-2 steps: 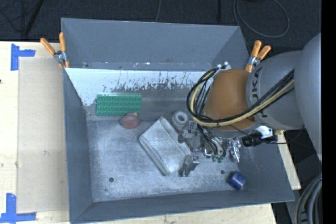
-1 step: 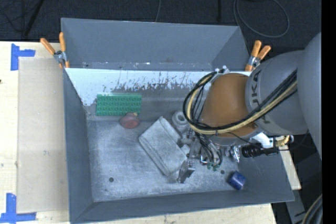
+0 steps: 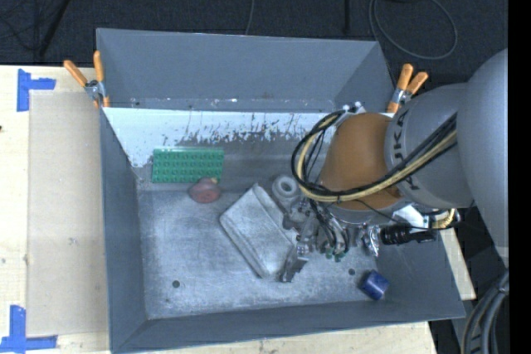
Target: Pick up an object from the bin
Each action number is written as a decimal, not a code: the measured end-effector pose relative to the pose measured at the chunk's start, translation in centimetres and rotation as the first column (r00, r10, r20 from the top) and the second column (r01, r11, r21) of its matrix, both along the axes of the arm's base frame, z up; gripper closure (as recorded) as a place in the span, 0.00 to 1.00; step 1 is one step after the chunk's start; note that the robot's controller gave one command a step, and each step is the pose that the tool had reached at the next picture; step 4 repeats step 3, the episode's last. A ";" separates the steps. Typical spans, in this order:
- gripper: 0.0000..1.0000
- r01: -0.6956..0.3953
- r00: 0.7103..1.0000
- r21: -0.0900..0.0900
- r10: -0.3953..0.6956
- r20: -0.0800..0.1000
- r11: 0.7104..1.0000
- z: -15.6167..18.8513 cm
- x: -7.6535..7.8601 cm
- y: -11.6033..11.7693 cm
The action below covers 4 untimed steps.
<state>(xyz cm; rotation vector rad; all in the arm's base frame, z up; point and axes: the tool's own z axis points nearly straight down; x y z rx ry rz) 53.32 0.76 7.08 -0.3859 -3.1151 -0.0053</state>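
**Grey slab [image 3: 249, 230], not picked yet**

Lies flat, centre of the bin [image 3: 124, 261], gripper [image 3: 290, 265] down at its right edge — can't tell if clenched or released. Nothing looks lifted, so grab and lift remain. Small blue thing [image 3: 373, 285] off right.

Grey bin [image 3: 166, 261] holds green plate [image 3: 187, 164], pink lump [image 3: 204, 191], grey slab [image 3: 251, 230], blue block [image 3: 373, 285].
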 end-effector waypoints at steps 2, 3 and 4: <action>1.00 0.108 0.994 -0.006 -0.108 -0.008 0.994 0.2 -0.8 1.9; 1.00 0.105 0.994 -0.003 -0.105 0.006 0.994 6.5 -0.7 1.9; 1.00 0.105 0.994 -0.003 -0.105 0.006 0.994 6.5 -0.7 1.9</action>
